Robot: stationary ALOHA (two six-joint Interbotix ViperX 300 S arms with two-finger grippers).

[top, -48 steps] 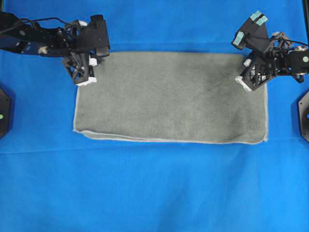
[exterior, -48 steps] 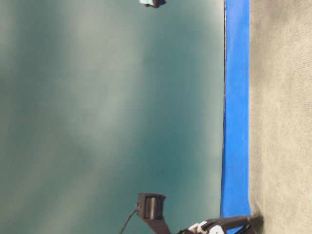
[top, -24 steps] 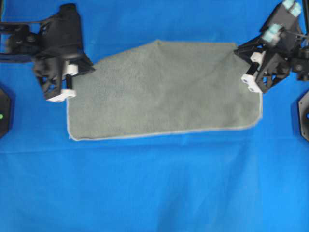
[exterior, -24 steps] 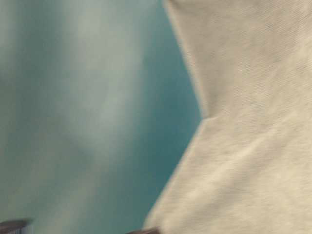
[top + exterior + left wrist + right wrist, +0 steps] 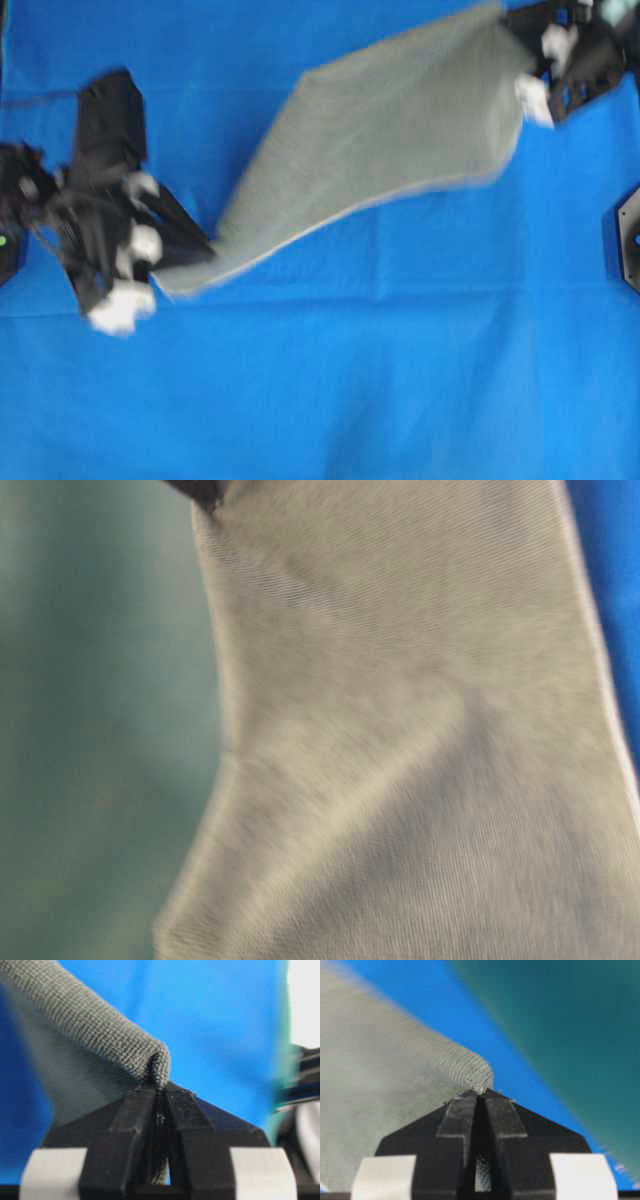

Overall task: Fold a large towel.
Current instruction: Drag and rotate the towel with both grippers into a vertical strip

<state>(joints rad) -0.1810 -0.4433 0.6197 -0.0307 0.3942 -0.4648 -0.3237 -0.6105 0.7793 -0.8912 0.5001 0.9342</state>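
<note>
The grey-green towel [image 5: 380, 130] hangs stretched on a slant above the blue sheet, from lower left to upper right in the blurred overhead view. My left gripper [image 5: 185, 272] is shut on its lower-left corner. In the left wrist view a rolled fold of the towel [image 5: 90, 1025] runs into the shut left gripper [image 5: 159, 1089]. My right gripper [image 5: 528, 55] is shut on the upper-right corner. In the right wrist view the towel [image 5: 380, 1085] ends pinched in the right gripper [image 5: 480, 1092]. In the table-level view the towel [image 5: 400, 730] fills most of the picture.
The bright blue sheet [image 5: 350, 380] covers the whole table. A black mount [image 5: 628, 235] sits at the right edge. A teal backdrop [image 5: 90, 730] stands behind the table. The left arm's body [image 5: 100, 200] lies over the left side of the sheet.
The towel has come up off the sheet. My left gripper has swung up and toward the front with its corner; my right gripper has gone to the far right corner, pulling the cloth diagonal.
</note>
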